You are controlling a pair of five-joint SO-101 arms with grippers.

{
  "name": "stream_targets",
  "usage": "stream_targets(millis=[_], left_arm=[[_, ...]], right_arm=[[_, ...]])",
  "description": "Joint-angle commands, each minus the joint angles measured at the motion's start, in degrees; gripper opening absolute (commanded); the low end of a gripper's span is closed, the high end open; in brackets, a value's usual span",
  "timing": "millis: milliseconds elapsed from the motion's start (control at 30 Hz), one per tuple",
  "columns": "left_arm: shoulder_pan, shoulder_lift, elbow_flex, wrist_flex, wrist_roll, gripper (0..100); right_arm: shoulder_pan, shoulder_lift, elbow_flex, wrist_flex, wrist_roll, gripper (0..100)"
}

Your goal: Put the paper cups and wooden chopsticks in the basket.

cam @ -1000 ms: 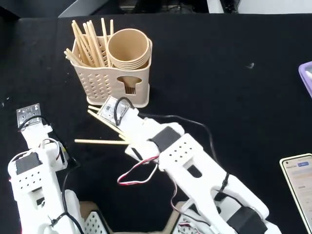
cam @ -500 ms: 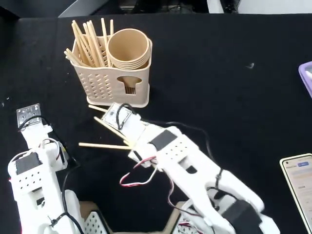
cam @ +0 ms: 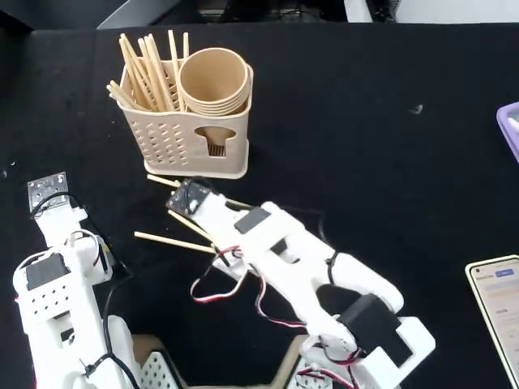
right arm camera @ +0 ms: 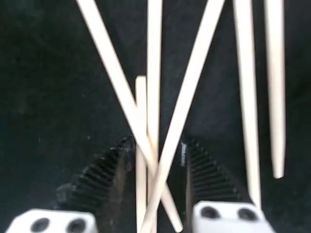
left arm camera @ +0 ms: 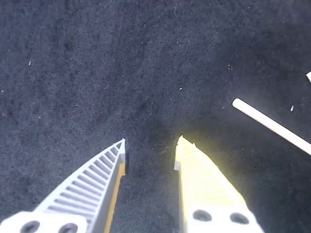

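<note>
Straddles pale, crossed chopsticks [right arm camera: 154,73] with right gripper [right arm camera: 155,143], jaws narrowly parted, near filled basket [cam: 174,142]; hovers left gripper [left arm camera: 151,140], slightly open, over black table [cam: 389,162].

Black cloth-covered table [cam: 389,162], white-edged smartphone with lit screen [cam: 496,312] at its right edge, corner of lilac plastic object [cam: 511,126] farther back.

Black cloth-covered desk [cam: 389,162] w/ a beige perforated plastic basket [cam: 174,142] standing far left of centre. Several loose pale wooden chopsticks [cam: 166,241] lie flat just in front of it, some crossed. Smartphone [cam: 499,304] w/ lit screen at right edge; purple object corner [cam: 509,126] farther back.
</note>
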Motion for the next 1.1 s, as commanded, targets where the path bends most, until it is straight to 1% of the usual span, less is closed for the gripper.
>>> stream_targets(millis=[0, 67, 233, 333, 400, 467, 533, 600, 733, 800, 900, 967, 1067], left_arm=[[0.6, -0.5, -0.4, -1.1, 0.4, 17], [0.6, -0.5, -0.4, -1.1, 0.4, 17], [0.6, -0.5, -0.4, -1.1, 0.4, 17], [0.6, -0.5, -0.4, -1.1, 0.4, 17], [0.6, -0.5, -0.4, -1.1, 0.4, 17], [0.6, -0.5, -0.4, -1.1, 0.4, 17], [0.6, -0.5, -0.4, -1.1, 0.4, 17], [0.6, -0.5, -0.4, -1.1, 0.4, 17], [0.4, -0.5, -0.4, -1.1, 0.4, 17], [0.4, -0.5, -0.4, -1.1, 0.4, 17], [0.4, -0.5, -0.4, -1.1, 0.4, 17], [0.4, -0.5, -0.4, -1.1, 0.4, 17], [0.4, -0.5, -0.4, -1.1, 0.4, 17]], right_arm=[[-0.4, 0.4, -4.7, -0.8, 0.3, 16.2], [-0.4, 0.5, -5.8, -0.8, 0.4, 15.6], [-0.4, 0.5, -6.2, -0.7, 0.8, 5.1], [-0.4, 0.5, -5.9, 0.0, 0.7, 4.7], [-0.5, 0.5, -6.2, 1.8, 0.7, 7.0], [-1.4, 0.5, -6.4, 3.9, 0.7, 13.2], [-3.3, 0.5, -6.2, 5.1, 0.8, 20.6], [-5.9, 0.5, -6.0, 5.5, 0.8, 25.6], [-8.4, 0.6, -6.2, 3.5, 0.8, 23.9], [-8.0, 0.6, -6.2, 1.1, 0.8, 23.7], [-5.5, 0.7, -6.0, -1.7, 1.7, 23.7], [-4.0, 0.7, -6.0, -2.1, 4.2, 23.7], [-3.6, 0.7, -5.9, -1.8, 5.2, 23.7]])
